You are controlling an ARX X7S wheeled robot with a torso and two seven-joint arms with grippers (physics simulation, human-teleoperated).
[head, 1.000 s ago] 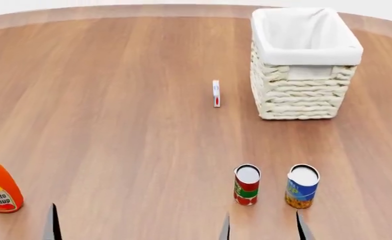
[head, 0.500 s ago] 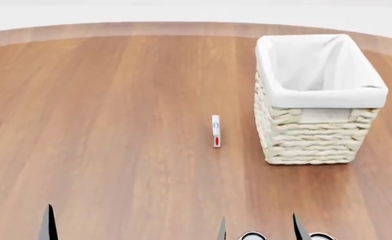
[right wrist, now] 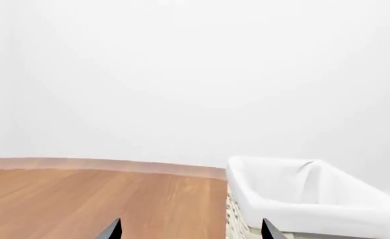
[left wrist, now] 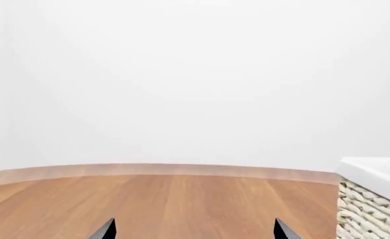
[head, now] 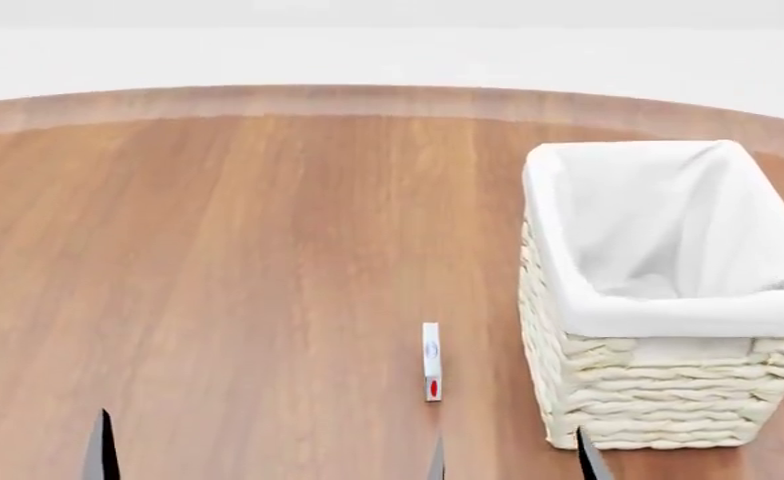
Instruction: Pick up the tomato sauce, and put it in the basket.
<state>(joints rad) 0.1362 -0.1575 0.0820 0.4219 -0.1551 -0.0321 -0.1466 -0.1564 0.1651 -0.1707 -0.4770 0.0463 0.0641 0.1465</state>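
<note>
Status: Since no can shows in any current view, I judge the pick not yet begun; the tomato sauce is out of sight and I cannot place it.

Landmark: basket (head: 659, 400), cream wicker with a white liner, upright on the desk (head: 232, 250), its opening clear.

Beside basket: one small white slip with a red mark (head: 431, 361) stands on edge, just beside the basket's left wall, apart from it.

Left gripper (left wrist: 193, 230): only two dark tips show, jaws standing apart, nothing between them; it faces bare desk with the basket's corner (left wrist: 374, 199) at one edge.

Right gripper (right wrist: 189, 230): tips likewise spread, jaws empty; the basket (right wrist: 301, 199) fills the side of its view.

Head view: tips of both grippers just enter at the near edge, the right pair close to the basket's near left corner.

Advice for the step: I would tilt the head down until the can is in view before moving either arm. I judge the right arm the better choice, being nearer the basket. Approach with jaws wide, square to the can's side, close at mid-height.

Risk: a blind reach may topple things unseen.
</note>
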